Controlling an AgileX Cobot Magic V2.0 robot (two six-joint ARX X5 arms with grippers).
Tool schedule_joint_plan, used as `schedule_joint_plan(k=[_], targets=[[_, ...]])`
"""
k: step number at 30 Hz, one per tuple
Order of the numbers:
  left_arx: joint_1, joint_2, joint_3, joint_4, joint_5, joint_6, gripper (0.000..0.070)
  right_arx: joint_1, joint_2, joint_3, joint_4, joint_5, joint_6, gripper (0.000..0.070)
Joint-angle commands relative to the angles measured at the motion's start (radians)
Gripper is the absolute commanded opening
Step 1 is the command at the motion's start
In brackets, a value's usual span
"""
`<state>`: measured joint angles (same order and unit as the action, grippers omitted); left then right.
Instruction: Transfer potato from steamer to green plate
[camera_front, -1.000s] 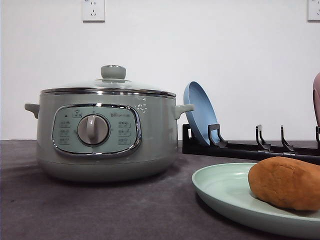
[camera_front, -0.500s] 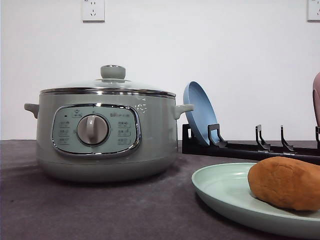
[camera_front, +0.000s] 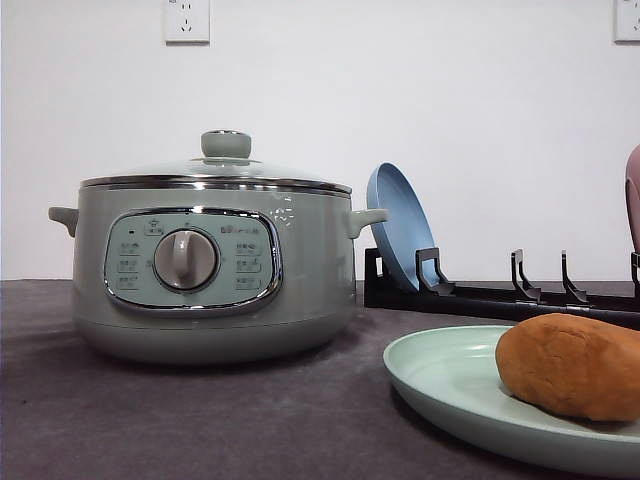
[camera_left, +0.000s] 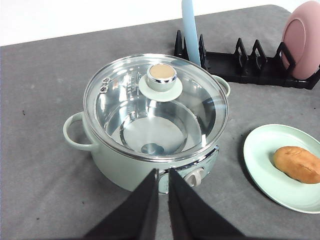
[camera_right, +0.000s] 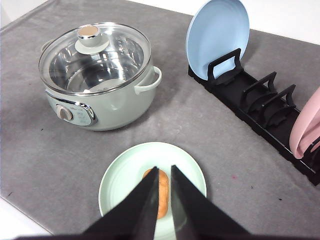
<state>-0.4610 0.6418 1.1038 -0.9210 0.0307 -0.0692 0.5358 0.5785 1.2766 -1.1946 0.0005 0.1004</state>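
You can see the potato (camera_front: 570, 365) lying on the green plate (camera_front: 450, 375), near the counter's (camera_front: 200, 420) front edge toward its right side. The steamer (camera_front: 215, 270) stands apart from it on the left with its glass lid (camera_left: 155, 102) on. Your left gripper (camera_left: 163, 187) hangs above the steamer's front, its fingers almost pressed together and holding nothing. Your right gripper (camera_right: 163, 189) hovers over the potato, fingers slightly spread and empty. At the counter's back edge a black rack (camera_right: 260, 107) holds a blue plate (camera_right: 217, 35) and a pink plate (camera_left: 300, 37).

White wall (camera_front: 400, 100), grey tabletop (camera_front: 200, 420)
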Motion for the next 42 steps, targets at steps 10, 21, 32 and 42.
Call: schedule_joint_plan(k=[10,21,32,42], targets=[[0.123,-0.047,0.000,0.031,0.031,-0.003,0.0028,0.004,0.007,0.014,0.005,0.000,-0.003,0.0033],[0.494,-0.319,-0.422,0.406,0.025,0.031,0.0028,0.004,0.007,0.014,0.005,0.000,-0.003,0.0033],[0.460,-0.636,-0.897,0.584,0.025,0.021,0.0028,0.004,0.007,0.014,0.007,0.001,-0.003,0.0033],[0.418,-0.639,-1.080,0.782,0.001,-0.014,0.0028,0.004,0.007,0.014,0.015,0.000,-0.003,0.0032]])
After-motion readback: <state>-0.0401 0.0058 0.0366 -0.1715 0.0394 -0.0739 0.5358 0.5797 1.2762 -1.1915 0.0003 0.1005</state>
